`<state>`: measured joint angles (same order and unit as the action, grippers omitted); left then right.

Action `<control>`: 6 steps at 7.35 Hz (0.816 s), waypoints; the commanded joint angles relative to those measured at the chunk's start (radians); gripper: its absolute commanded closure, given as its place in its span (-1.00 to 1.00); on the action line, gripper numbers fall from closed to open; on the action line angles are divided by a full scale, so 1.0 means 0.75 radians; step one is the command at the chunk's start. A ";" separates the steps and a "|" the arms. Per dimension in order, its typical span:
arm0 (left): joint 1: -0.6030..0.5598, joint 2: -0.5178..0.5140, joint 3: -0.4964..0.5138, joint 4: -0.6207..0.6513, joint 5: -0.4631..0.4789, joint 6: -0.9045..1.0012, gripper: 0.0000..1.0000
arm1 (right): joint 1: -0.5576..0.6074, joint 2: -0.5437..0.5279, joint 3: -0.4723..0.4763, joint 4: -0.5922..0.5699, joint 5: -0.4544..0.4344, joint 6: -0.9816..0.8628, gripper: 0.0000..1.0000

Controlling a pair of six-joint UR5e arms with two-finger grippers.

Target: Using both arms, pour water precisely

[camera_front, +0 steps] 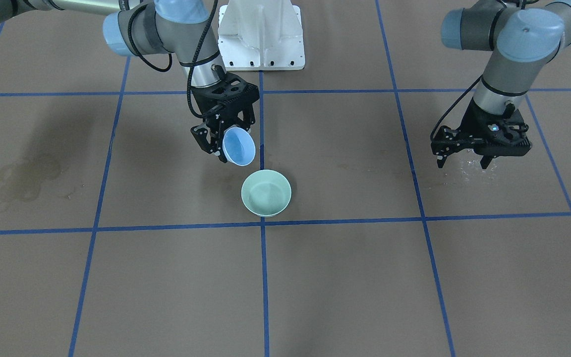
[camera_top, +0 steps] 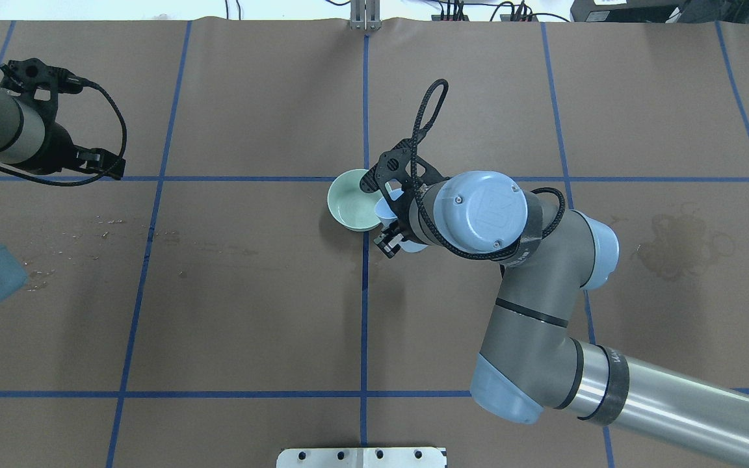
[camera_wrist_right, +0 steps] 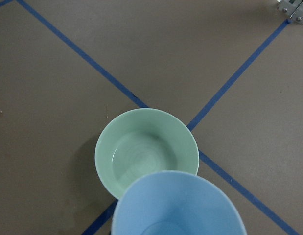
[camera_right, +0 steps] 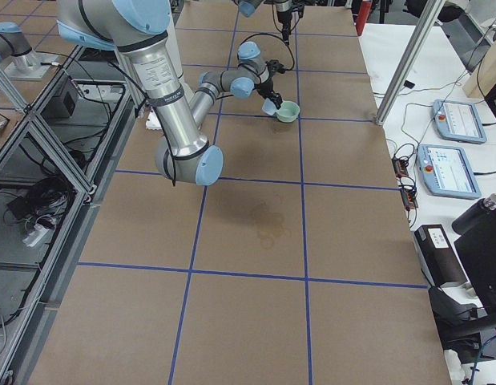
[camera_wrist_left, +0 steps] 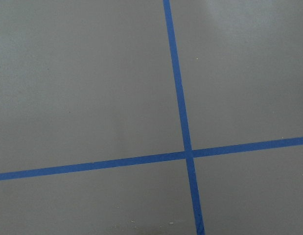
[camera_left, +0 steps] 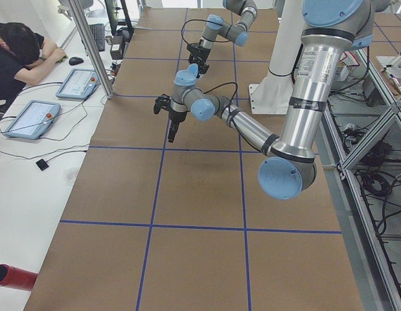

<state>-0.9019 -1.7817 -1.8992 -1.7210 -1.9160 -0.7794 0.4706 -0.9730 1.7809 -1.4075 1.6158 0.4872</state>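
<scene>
Right tool (camera_front: 231, 144), tilted blue cup (camera_front: 239, 147); water (camera_wrist_right: 141, 164) in bowl (camera_wrist_right: 103, 156) solely wrist-view

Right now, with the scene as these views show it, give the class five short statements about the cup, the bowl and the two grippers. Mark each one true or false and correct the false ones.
1. The right gripper holds the blue cup tilted toward the green bowl. True.
2. The green bowl lies upside down. False: it stands on the table with its open side up.
3. The left gripper holds a second cup. False: it is open and empty, far from the bowl.
4. The green bowl sits close to a crossing of blue tape lines. True.
5. The blue cup rests on the table. False: it is held in the air by the bowl's rim.
</scene>
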 commanded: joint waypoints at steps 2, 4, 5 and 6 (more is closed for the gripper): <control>0.000 0.001 0.006 -0.002 0.000 0.000 -1.00 | 0.000 0.023 -0.063 -0.154 0.124 -0.028 1.00; 0.002 0.001 0.010 -0.004 0.002 0.000 -1.00 | 0.035 0.172 -0.228 -0.175 0.167 -0.042 1.00; 0.002 0.001 0.012 -0.004 0.002 0.000 -1.00 | 0.051 0.201 -0.278 -0.173 0.177 -0.052 1.00; 0.002 0.001 0.012 -0.004 0.002 0.000 -1.00 | 0.074 0.231 -0.329 -0.175 0.204 -0.071 1.00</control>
<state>-0.9006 -1.7809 -1.8907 -1.7239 -1.9145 -0.7793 0.5073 -0.8322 1.5854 -1.5370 1.7491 0.4476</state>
